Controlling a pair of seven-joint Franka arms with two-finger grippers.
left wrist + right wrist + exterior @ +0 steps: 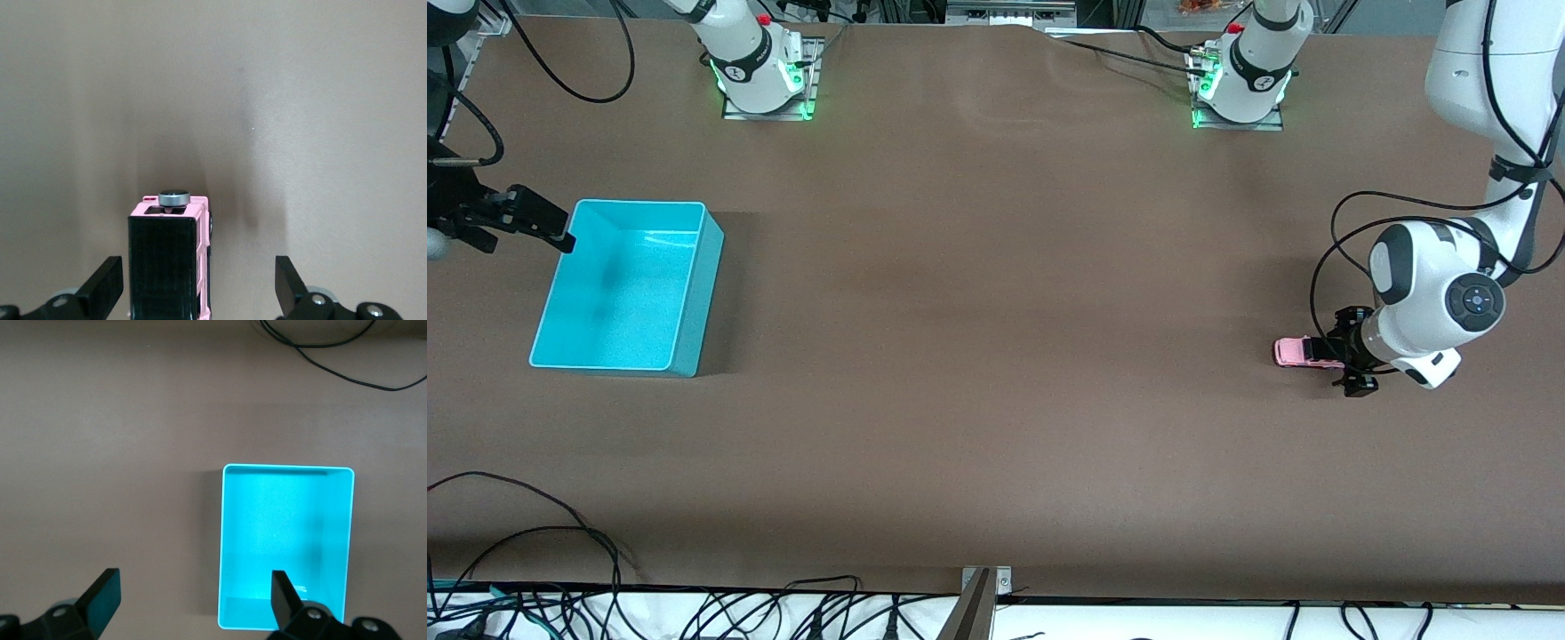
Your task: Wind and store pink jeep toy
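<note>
The left gripper point(199, 283) is spread wide and low around the pink jeep toy point(1296, 352), which stands on the brown table point(996, 356) toward the left arm's end, unclamped. The right gripper point(190, 600) is held splayed and waiting over the table's other end, just beside the turquoise bin point(694, 293). Black cables point(525, 551) are seen along the table edge nearest the front camera.

Pink jeep toy point(1294, 352) half hidden under the left gripper point(1343, 363) in front view; tail end cut off at the left wrist picture's edge. Right gripper point(534, 222) partly cropped at the frame edge. Turquoise bin point(287, 547) corner masked by one finger point(283, 597).
</note>
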